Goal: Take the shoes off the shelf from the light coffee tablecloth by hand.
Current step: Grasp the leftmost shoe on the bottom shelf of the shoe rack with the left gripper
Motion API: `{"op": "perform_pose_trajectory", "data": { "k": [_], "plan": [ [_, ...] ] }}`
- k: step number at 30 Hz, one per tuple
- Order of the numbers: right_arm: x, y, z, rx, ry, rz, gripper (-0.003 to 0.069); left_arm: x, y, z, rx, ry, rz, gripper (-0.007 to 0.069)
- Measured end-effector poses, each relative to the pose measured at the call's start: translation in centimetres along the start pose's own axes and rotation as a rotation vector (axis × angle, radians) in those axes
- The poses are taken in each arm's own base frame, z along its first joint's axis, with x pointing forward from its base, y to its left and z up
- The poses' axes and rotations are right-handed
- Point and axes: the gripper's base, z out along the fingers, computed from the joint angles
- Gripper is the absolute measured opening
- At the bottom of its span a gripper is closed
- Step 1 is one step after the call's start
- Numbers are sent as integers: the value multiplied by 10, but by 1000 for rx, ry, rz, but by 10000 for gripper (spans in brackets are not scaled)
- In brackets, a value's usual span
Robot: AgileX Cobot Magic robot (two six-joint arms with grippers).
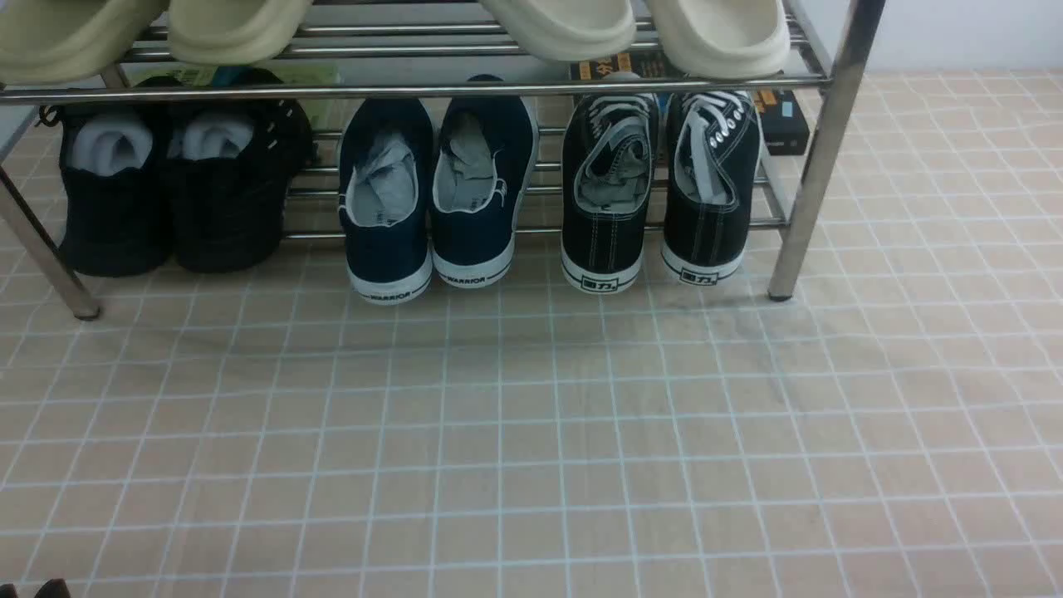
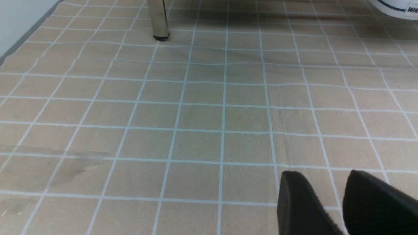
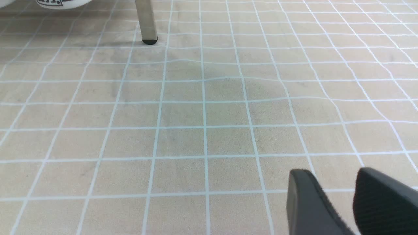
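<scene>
The shoes, an all-black knit pair with grey paper stuffing, stand side by side [image 1: 112, 195] [image 1: 228, 195] at the left end of the lower tier of the chrome shelf [image 1: 415, 90]. The shelf stands on the light coffee tablecloth [image 1: 531, 432]. My left gripper [image 2: 321, 178] is open and empty, low over bare cloth, well short of the shelf's left leg [image 2: 158, 19]. My right gripper [image 3: 329, 176] is open and empty over bare cloth in front of the shelf's right leg [image 3: 146, 19]. Only a dark tip [image 1: 50, 590] shows at the bottom left of the front view.
A navy white-soled "Warrior" pair [image 1: 432, 191] stands mid-tier and a black canvas pair with white stitching [image 1: 656, 191] at the right. Beige slippers [image 1: 565, 29] lie on the upper tier. A black box [image 1: 785, 120] sits behind the shelf. Upright legs [image 1: 818, 166] flank the tiers.
</scene>
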Motion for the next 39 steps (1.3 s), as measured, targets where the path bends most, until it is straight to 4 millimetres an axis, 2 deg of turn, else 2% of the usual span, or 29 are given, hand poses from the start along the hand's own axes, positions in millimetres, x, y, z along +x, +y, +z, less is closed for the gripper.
{"op": "perform_pose_trajectory", "data": {
  "k": [26, 28, 33, 34, 35, 39],
  "plan": [
    [0, 0, 0, 0, 0, 0, 237, 0, 0, 0, 4, 1, -34, 242],
    [0, 0, 0, 0, 0, 0, 237, 0, -2, 0, 16, 2, -109, 242],
    [0, 0, 0, 0, 0, 0, 237, 0, -9, 0, 102, 28, -618, 242],
    [0, 0, 0, 0, 0, 0, 237, 0, -10, -1, 105, 29, -627, 242],
    [0, 0, 0, 0, 0, 0, 237, -1, -12, -1, 127, 42, -775, 242],
    [0, 0, 0, 0, 0, 0, 237, -1, -14, -1, 150, 67, -999, 242]
  ]
}}
